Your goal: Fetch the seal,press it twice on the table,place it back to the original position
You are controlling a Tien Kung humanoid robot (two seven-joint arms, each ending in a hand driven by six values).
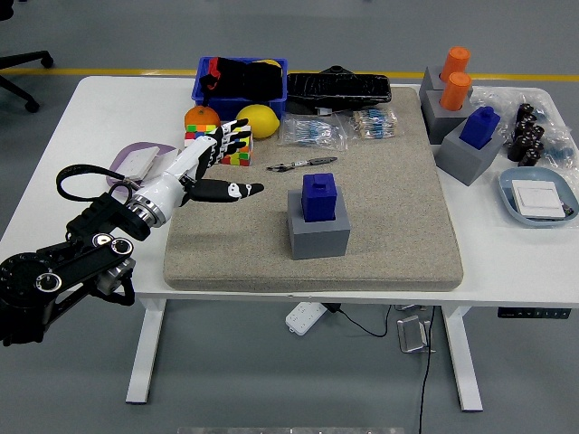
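Note:
A blue seal (319, 196) stands upright in a grey block holder (318, 231) at the middle of the beige mat (389, 226). My left hand (220, 165) is open with fingers spread, above the mat's left part, left of the seal and apart from it. Its thumb (237, 190) points toward the seal. My right hand is not in view.
Two colour cubes (237, 143), an orange (201, 117) and a lemon (258, 120) sit behind the hand. A pen (301, 165) lies behind the seal. A blue bin (241, 80), bagged parts (312, 132), more seals in grey holders (470, 140), a purple dish (136, 163).

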